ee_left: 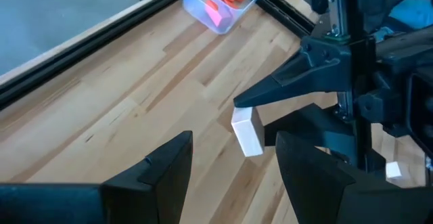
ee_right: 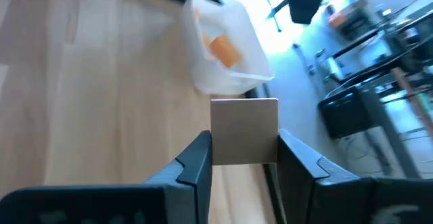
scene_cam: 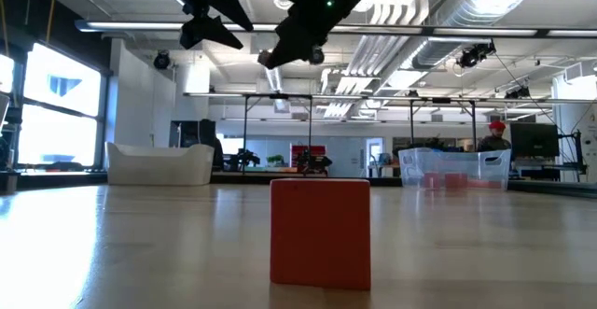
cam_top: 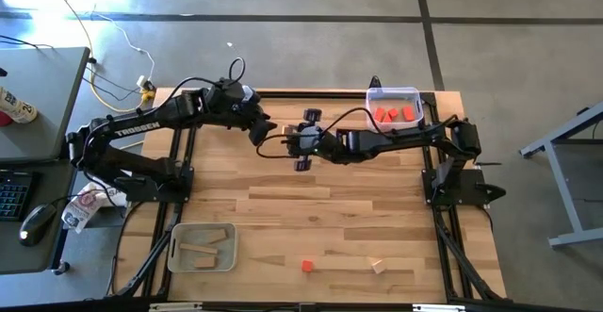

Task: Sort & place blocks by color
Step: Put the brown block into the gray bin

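Handing a tan block [ee_right: 243, 130] across, high above the counter [cam_top: 330, 218].

My right jaws [ee_right: 243, 158] are closed on the tan block, and my left jaws [ee_left: 233, 166] stand wide just beside it, not touching. I judge this is the passing step: next my left jaws must close on the block before the right ones let go, then carry it to the tray with tan pieces [cam_top: 201, 247]. One red block [cam_top: 307, 266] and one tan cube [cam_top: 379, 267] wait on the counter.
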Controlling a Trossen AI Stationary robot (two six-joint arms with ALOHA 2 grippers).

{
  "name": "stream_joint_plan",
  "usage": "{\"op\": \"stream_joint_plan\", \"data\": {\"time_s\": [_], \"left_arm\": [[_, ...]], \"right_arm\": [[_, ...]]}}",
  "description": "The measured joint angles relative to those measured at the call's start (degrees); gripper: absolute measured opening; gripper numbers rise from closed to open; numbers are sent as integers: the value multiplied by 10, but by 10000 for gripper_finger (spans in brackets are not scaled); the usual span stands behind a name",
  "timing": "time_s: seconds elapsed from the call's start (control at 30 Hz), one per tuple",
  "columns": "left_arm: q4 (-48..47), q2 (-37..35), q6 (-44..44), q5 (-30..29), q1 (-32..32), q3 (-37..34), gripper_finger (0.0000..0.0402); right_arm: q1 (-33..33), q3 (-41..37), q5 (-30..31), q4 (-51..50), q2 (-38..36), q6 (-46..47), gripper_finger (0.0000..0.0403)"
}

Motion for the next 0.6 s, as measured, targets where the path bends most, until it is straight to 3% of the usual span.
{"op": "stream_joint_plan", "data": {"time_s": [0.6], "left_arm": [[43,36,-14,-10,-28,0,200]], "right_arm": [[19,0,18,105,0,-110,99]]}}
